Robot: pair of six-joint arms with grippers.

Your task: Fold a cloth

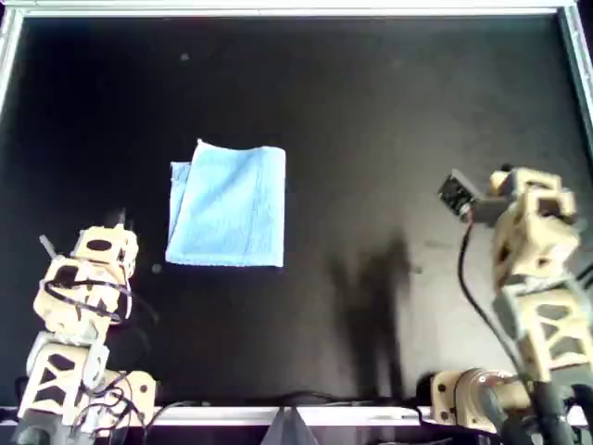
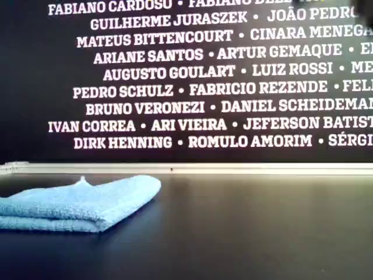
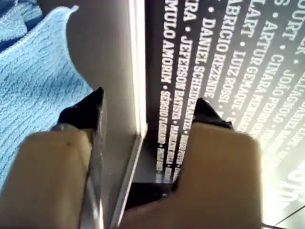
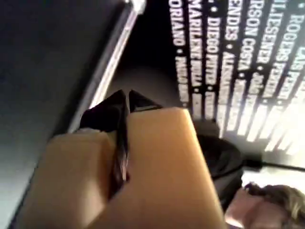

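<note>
**Folded blue cloth lay flat between two withdrawn arms**

The cloth [image 1: 228,207] lay on the black table [image 1: 371,111], left of centre in the overhead view, well apart from both arms. It was light blue, soft and thin, with a fine woven, slightly nubbly texture. It formed a near-rectangular folded pad, with a narrow strip of a lower layer peeking out along its left edge in the overhead view and a small pointed corner sticking up at the top. In the exterior view the cloth [image 2: 81,203] showed as a low, layered wedge with a rounded fold at its right end, sitting at that view's left.

The left gripper [image 3: 148,107] had its two dark, pointed fingertips spread wide with nothing between them; its tan, blocky body filled the foreground, and the cloth's textured surface [image 3: 33,81] showed beside it. In the overhead view this arm [image 1: 88,278] sat at the lower left.

The right gripper [image 4: 127,102] had its black tips pressed together, empty. Its arm [image 1: 533,250] stood at the overhead view's right.

A pale metal rail [image 1: 278,9] framed the matte table, and a dark wall [image 2: 204,76] with white printed names stood behind it.
</note>
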